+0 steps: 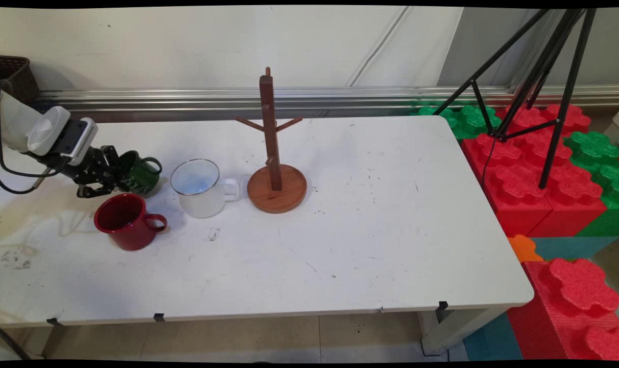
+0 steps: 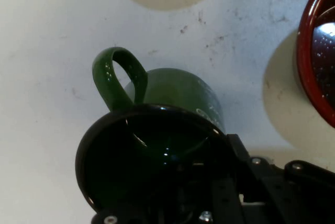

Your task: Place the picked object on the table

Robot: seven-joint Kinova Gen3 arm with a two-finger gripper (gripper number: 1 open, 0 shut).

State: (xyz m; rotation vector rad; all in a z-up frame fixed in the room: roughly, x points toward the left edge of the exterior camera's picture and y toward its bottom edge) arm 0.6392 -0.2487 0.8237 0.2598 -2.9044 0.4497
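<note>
The hand reaches in low over the left end of the desk, and I read it as closed on the rim of the green mug. The mug sits tipped with its mouth turned back towards the hand, which it could hardly do unheld. From the hand view I see straight into the mug's dark inside. Its handle stands up to the left, and the linkage crowds the lower right, so I cannot make out the fingertips themselves.

Off the desk's right end are stacked red and green foam blocks with a black tripod standing over them. Near the desk's middle stands a wooden mug tree, its pegs bare. A white mug is just left of its base, and a red mug stands upright nearer me, just beside the hand.
</note>
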